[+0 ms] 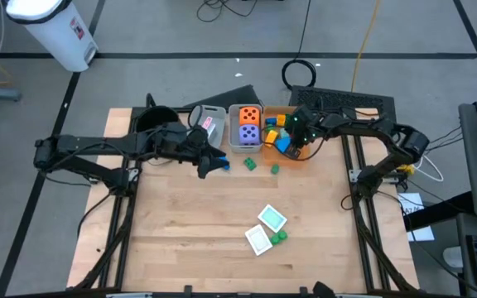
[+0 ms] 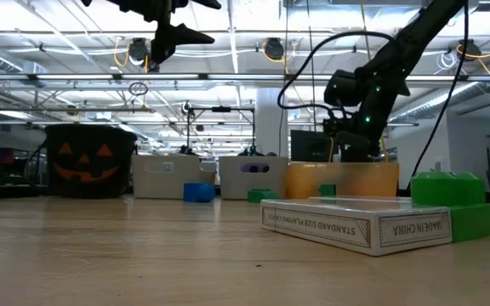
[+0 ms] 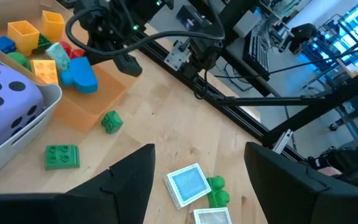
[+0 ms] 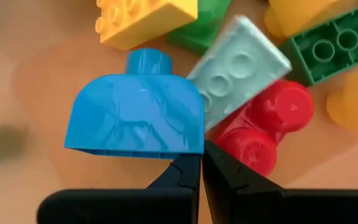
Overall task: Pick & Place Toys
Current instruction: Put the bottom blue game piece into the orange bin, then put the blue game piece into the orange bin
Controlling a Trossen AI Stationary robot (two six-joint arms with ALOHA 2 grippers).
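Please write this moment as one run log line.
right gripper: shut, over orange bin, by blue block | left gripper: open, empty, above table | loose: green blocks, cards

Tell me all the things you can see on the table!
Foam dice: two, orange and purple, in the grey bin.
Plastic blocks: a mixed-colour pile, in the orange bin.
Loose green blocks: two before the bins, one by the cards.
Cards: two, teal and white, near the front.
Black pot: one, back left.
Left gripper: open, raised above the table.
Right gripper: shut, over the orange bin.
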